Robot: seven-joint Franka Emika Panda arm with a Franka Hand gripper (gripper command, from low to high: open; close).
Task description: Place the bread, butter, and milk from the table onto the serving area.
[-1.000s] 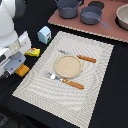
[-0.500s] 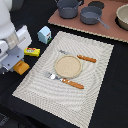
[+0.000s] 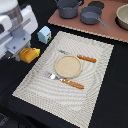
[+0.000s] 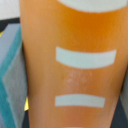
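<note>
The bread [image 4: 75, 65] filled nearly the whole wrist view, an orange-brown surface crossed by pale score lines, so the camera hung very close above it. Beside it in that view a teal and grey face showed, one of the gripper's fingers, with a sliver of yellow low between them that may have been the butter; too little showed to be sure.

From the exterior view, the arm's white body sat at that view's left, over the dark table [image 3: 107, 95], with the grey gripper showing at its lower end. The fingers were closed around the loaf. Most of the orange loaf showed below the arm, with some yellow behind it, just off the edge of the serving area [image 3: 95, 70]. The milk carton stood a little farther back, at the mat's far corner on that view's left, not clearly on it.

The mat carried only the plate [image 3: 67, 65] and the orange-handled cutlery [image 3: 73, 84]. By that showing, none of the three items had been delivered; the task appeared barely begun, with the bread first in hand. Farthest back lay the reddish board [image 3: 80, 22] with grey pots [image 3: 92, 15].
</note>
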